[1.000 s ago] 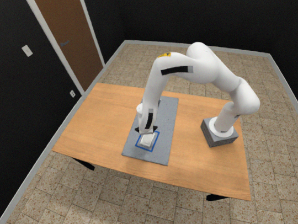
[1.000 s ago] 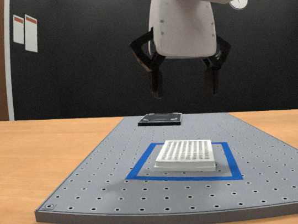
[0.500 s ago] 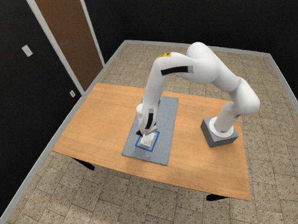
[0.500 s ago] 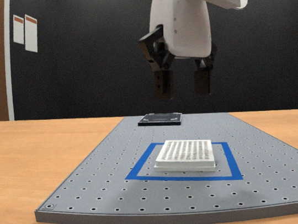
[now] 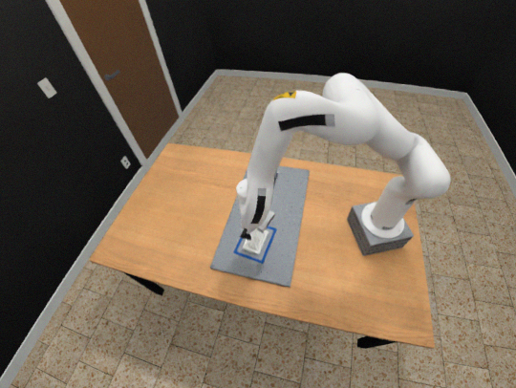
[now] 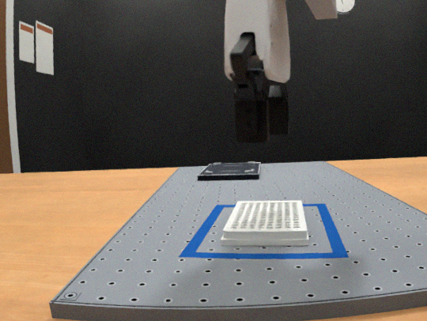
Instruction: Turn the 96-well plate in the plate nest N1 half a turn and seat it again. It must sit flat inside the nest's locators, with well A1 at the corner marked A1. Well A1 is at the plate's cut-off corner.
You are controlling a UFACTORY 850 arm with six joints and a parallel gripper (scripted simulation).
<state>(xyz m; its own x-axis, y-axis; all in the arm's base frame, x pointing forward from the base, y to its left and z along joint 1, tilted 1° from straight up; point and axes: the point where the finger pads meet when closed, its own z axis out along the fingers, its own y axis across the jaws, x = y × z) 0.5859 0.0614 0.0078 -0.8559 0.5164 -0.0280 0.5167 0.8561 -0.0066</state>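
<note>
The white 96-well plate [image 6: 266, 222] lies flat on the grey perforated board, inside a blue taped rectangle; it also shows in the top view [image 5: 254, 243]. A black plate nest [image 6: 229, 169] sits empty farther back on the board. My gripper [image 6: 258, 118] hangs in the air above the plate, well clear of it, open and empty, turned so that its fingers line up one behind the other in the exterior view. In the top view the gripper [image 5: 247, 234] is over the plate's left end. I cannot make out the plate's cut-off corner.
The grey perforated board lies on the wooden table [image 5: 191, 210]. The robot base [image 5: 379, 230] stands on a grey block at the table's right side. A door [image 5: 119, 72] is in the wall at the back left.
</note>
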